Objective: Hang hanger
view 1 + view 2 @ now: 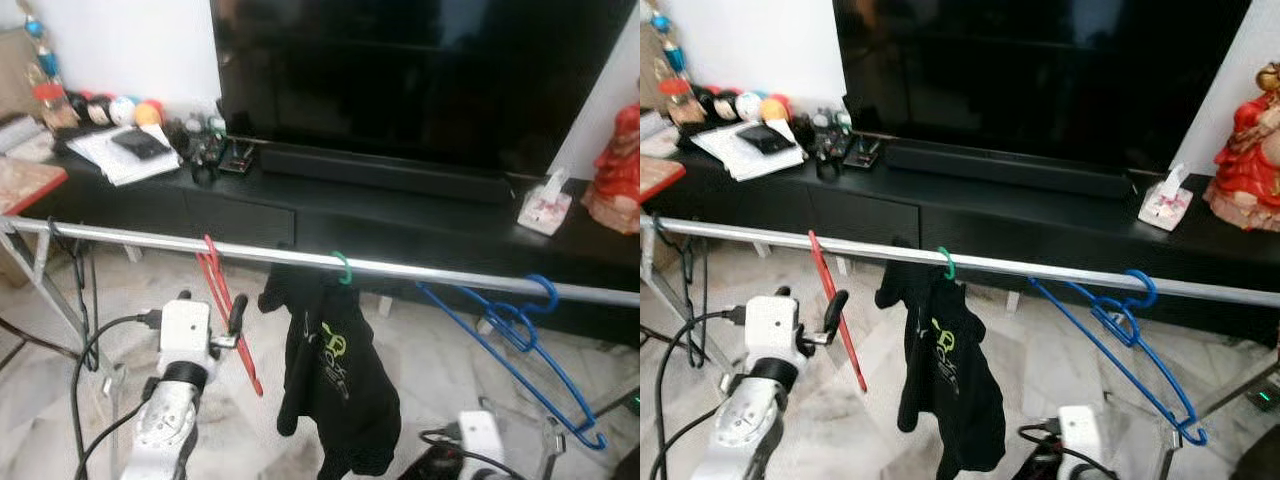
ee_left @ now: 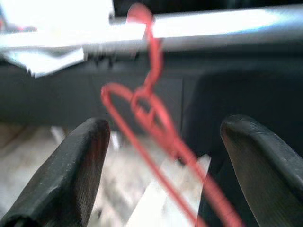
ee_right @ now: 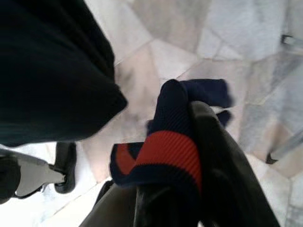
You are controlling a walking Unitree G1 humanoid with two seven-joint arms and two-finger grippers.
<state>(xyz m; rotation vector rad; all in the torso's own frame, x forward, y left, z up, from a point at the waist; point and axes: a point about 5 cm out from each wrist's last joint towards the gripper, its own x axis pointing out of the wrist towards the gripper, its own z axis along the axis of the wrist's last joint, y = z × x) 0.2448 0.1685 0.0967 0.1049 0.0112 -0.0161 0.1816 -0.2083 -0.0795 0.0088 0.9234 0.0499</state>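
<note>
We see the thin red plastic hanger (image 1: 228,310) hooked on the silver metal rail (image 1: 420,268), left of a black garment (image 1: 330,380). Left claw (image 2: 163,165) spread wide, hanger between its fingers untouched. Right claw (image 3: 189,156) clamps a navy-and-red ribbed sock (image 3: 163,151).

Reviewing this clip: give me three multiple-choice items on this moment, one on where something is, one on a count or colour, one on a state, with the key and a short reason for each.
1. Where does the red hanger hang?
A. on the metal rail, left of the black garment
B. on the TV stand
C. on the floor

2. How many hangers are hooked on the rail?
A. one
B. two
C. more than three

3. What state is the left gripper in?
A. shut on the rail
B. open, with the red hanger between its fingers
C. holding the black garment

Key: 1 A, its hook is over the rail. 2 C, red, green hanger carrying the garment, blue hanger, and black hanger. 3 B, the left wrist view shows both fingers spread apart around the hanger.
</note>
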